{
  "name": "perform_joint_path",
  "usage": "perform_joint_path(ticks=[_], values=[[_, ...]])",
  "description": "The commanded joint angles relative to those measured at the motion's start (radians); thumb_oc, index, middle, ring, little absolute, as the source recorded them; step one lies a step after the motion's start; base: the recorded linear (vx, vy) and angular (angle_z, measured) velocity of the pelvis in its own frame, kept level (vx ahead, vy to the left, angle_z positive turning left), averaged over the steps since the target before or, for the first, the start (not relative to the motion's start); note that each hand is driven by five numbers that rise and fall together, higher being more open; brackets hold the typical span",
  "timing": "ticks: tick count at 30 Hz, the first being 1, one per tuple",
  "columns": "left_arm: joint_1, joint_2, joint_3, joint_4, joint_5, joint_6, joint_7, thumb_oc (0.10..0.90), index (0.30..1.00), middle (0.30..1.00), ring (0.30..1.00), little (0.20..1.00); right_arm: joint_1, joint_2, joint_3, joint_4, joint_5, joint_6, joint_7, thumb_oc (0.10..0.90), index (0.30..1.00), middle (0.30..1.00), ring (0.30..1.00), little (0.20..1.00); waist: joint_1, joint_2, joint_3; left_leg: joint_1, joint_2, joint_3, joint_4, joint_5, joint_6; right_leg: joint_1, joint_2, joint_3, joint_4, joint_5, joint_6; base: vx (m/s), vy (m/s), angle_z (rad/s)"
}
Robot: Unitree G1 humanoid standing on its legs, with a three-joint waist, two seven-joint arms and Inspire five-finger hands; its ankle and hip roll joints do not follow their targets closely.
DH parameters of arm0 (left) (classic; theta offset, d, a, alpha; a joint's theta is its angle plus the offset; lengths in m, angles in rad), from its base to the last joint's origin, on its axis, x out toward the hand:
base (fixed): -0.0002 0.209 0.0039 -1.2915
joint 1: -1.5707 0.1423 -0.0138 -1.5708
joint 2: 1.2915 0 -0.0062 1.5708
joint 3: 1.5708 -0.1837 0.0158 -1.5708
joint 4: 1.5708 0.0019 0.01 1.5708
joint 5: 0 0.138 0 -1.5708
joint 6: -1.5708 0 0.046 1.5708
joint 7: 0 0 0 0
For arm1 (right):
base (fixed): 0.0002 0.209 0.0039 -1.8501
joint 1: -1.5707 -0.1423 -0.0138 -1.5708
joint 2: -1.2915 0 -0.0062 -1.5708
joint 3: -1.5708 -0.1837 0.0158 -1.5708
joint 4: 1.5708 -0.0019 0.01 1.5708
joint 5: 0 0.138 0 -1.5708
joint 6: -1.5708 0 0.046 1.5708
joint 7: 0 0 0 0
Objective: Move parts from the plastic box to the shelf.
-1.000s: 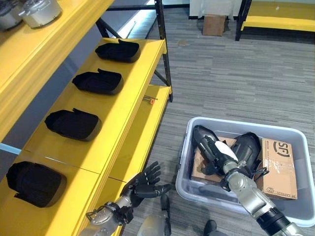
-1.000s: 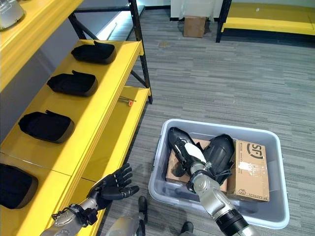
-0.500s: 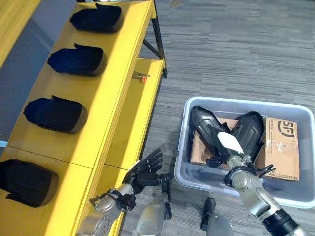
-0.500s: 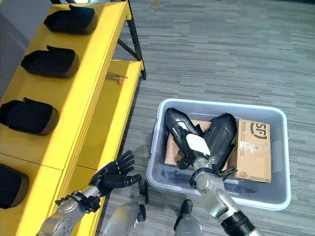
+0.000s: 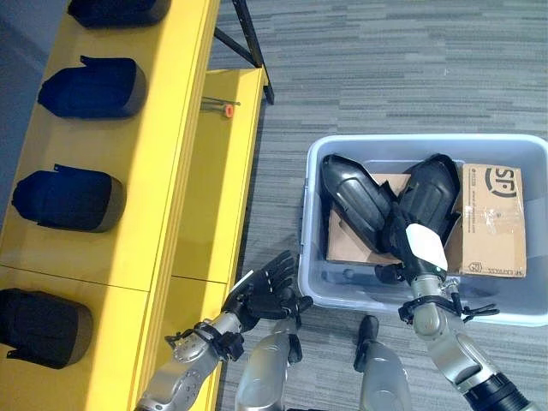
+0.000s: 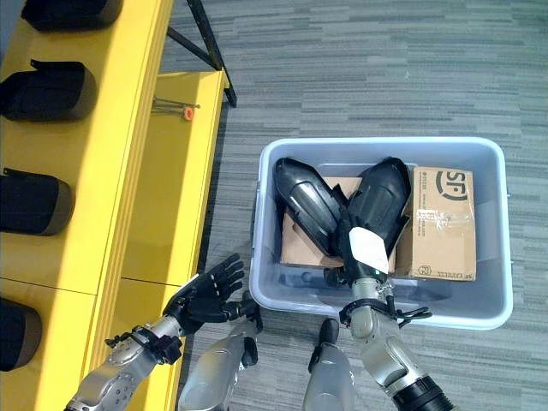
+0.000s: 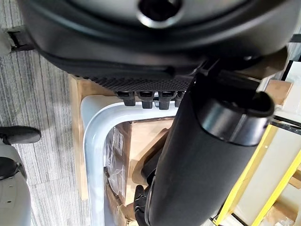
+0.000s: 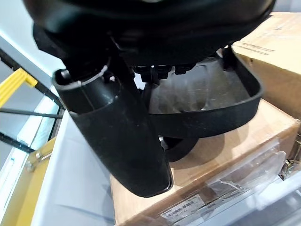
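Observation:
A grey plastic box [image 5: 306,224] stands on the floor at the right. Two black shell-shaped parts lie in it on cardboard: the left part [image 5: 355,197] and the right part [image 5: 431,190]. My right hand [image 5: 425,247], with its white back-of-hand cover, lies over the near end of the right part [image 8: 207,99]; its thumb [image 8: 122,136] is straight and not closed on anything. My left hand [image 5: 265,295] hangs open with spread fingers between the yellow shelf [image 5: 171,171] and the box's near left corner [image 7: 94,141], holding nothing.
Several black parts [image 5: 68,199] lie in a row on the shelf's upper board. A small orange-tipped tool [image 5: 218,105] lies on the lower board. A printed carton [image 5: 495,223] fills the box's right side. The shelf's black brace [image 5: 248,38] stands behind the box on grey carpet.
The camera has tilted down. My right hand has shifted rightward from the left part onto the right part. The left hand stays open by the shelf.

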Motion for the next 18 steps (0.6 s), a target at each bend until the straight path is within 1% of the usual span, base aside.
perform_joint_path(ticks=[1, 4, 6, 10, 11, 13, 18], values=[[0.017, 0.018, 0.012, -0.109, -0.028, -0.096, -0.013, 0.9, 1.0, 1.0, 1.0, 1.0, -0.05, -0.038, -0.036, -0.092, 0.014, -0.069, -0.104, 0.9, 1.0, 1.0, 1.0, 1.0, -0.013, 0.001, -0.026, -0.03, 0.012, -0.006, 0.032, -0.024, -0.047, -0.016, 0.014, -0.015, 0.067, -0.007, -0.055, -0.04, 0.051, 0.0], [0.015, 0.014, 0.011, -0.109, -0.035, -0.098, -0.01, 0.9, 1.0, 1.0, 1.0, 1.0, -0.047, -0.043, -0.047, -0.081, 0.027, -0.054, -0.094, 0.9, 1.0, 1.0, 1.0, 1.0, -0.017, 0.01, -0.018, -0.042, 0.011, -0.001, 0.038, -0.025, -0.047, -0.031, 0.009, -0.012, 0.079, -0.012, -0.057, -0.02, 0.063, -0.04], [0.02, 0.008, 0.014, -0.114, -0.039, -0.093, -0.008, 0.9, 1.0, 1.0, 1.0, 1.0, -0.037, -0.043, -0.057, -0.072, 0.018, -0.059, -0.092, 0.9, 1.0, 1.0, 1.0, 1.0, -0.02, 0.016, -0.014, -0.044, 0.011, 0.0, 0.042, -0.027, -0.042, -0.045, 0.005, -0.004, 0.099, -0.015, -0.055, 0.0, 0.034, -0.11], [0.012, 0.007, 0.009, -0.106, -0.033, -0.102, -0.014, 0.9, 1.0, 1.0, 1.0, 1.0, -0.038, -0.043, -0.061, -0.059, 0.005, -0.062, -0.123, 0.9, 1.0, 1.0, 1.0, 1.0, -0.022, 0.017, -0.001, -0.059, 0.011, 0.006, 0.049, -0.029, -0.038, -0.071, 0.004, -0.002, 0.13, -0.023, -0.057, -0.03, -0.002, -0.03], [0.008, 0.01, 0.006, -0.109, -0.036, -0.101, -0.01, 0.9, 1.0, 1.0, 1.0, 1.0, -0.046, -0.048, -0.066, -0.053, 0.001, -0.074, -0.14, 0.9, 1.0, 1.0, 1.0, 1.0, -0.022, 0.021, 0.007, -0.069, 0.009, 0.003, 0.058, -0.03, -0.037, -0.082, 0.004, 0.0, 0.147, -0.03, -0.06, -0.03, -0.009, 0.0], [0.004, 0.011, 0.001, -0.109, -0.037, -0.101, -0.009, 0.9, 1.0, 1.0, 1.0, 1.0, -0.057, -0.048, -0.068, -0.049, -0.002, -0.073, -0.141, 0.9, 1.0, 1.0, 1.0, 1.0, -0.021, 0.025, 0.011, -0.075, 0.007, 0.001, 0.065, -0.032, -0.037, -0.09, 0.004, 0.002, 0.158, -0.034, -0.062, 0.0, 0.0, 0.0], [-0.02, 0.01, -0.009, -0.108, -0.035, -0.088, -0.003, 0.9, 1.0, 1.0, 1.0, 1.0, -0.132, -0.041, -0.056, -0.011, 0.009, -0.047, -0.162, 0.9, 1.0, 1.0, 1.0, 1.0, -0.013, 0.038, 0.027, -0.097, -0.002, -0.008, 0.083, -0.035, -0.033, -0.123, 0.002, 0.006, 0.193, -0.042, -0.068, -0.01, -0.005, 0.02]])
